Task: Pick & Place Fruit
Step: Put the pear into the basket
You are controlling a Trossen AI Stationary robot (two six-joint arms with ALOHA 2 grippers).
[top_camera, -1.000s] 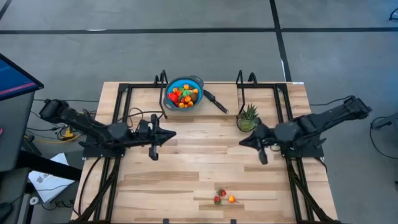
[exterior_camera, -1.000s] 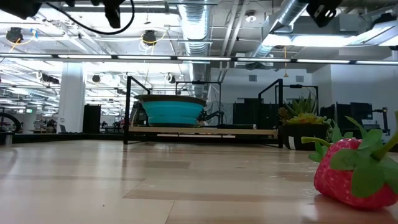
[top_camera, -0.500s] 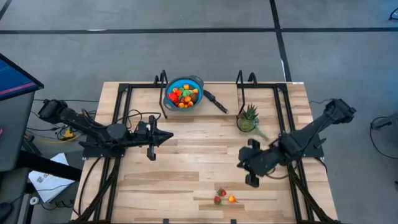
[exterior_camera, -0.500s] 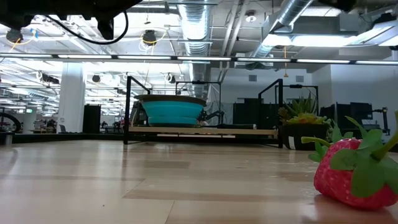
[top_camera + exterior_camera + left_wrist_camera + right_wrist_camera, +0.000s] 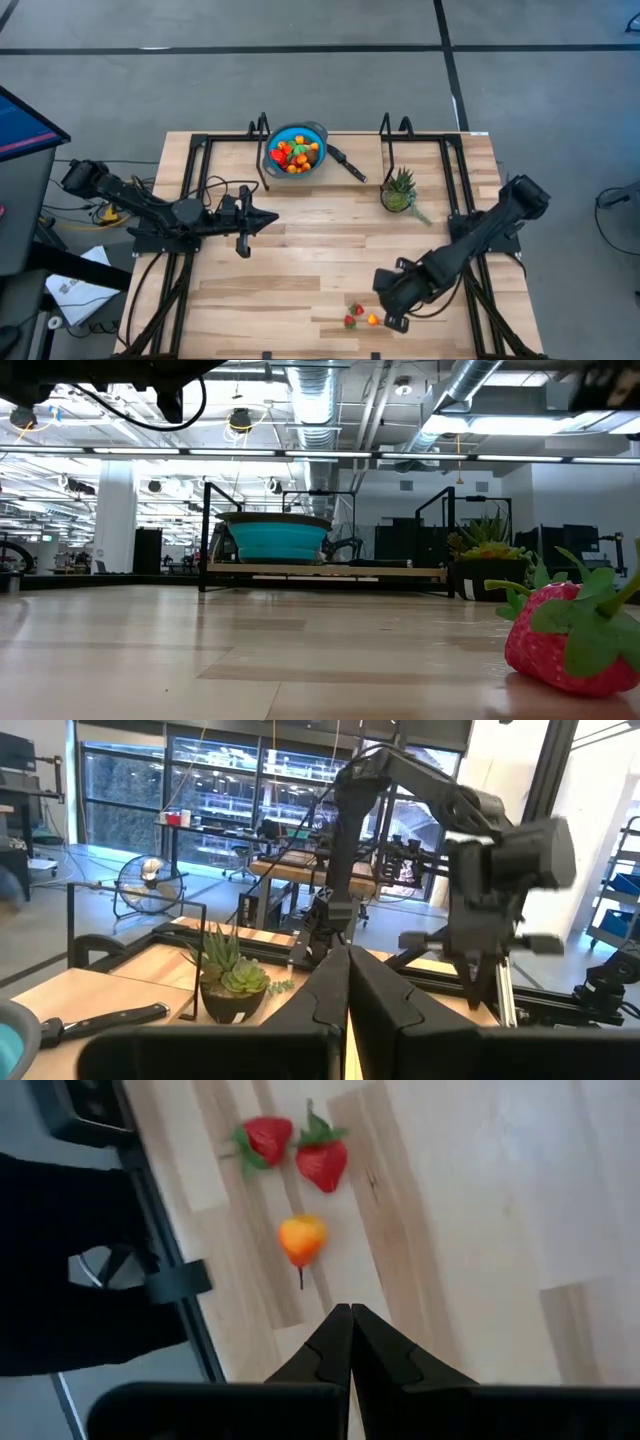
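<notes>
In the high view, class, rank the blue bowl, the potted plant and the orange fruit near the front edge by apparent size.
1. Blue bowl, largest.
2. Potted plant, clearly smaller.
3. Orange fruit, far the smallest.

Pale wood-plank tabletop (image 5: 300, 250), smooth, satin; glossy plastic strawberries (image 5: 322, 1160); matt black metal frame (image 5: 195, 165); shiny blue plastic bowl (image 5: 296, 150); matt dark gripper fingers (image 5: 330, 1345)

Two dark jointed arms trailing black cables.
</notes>
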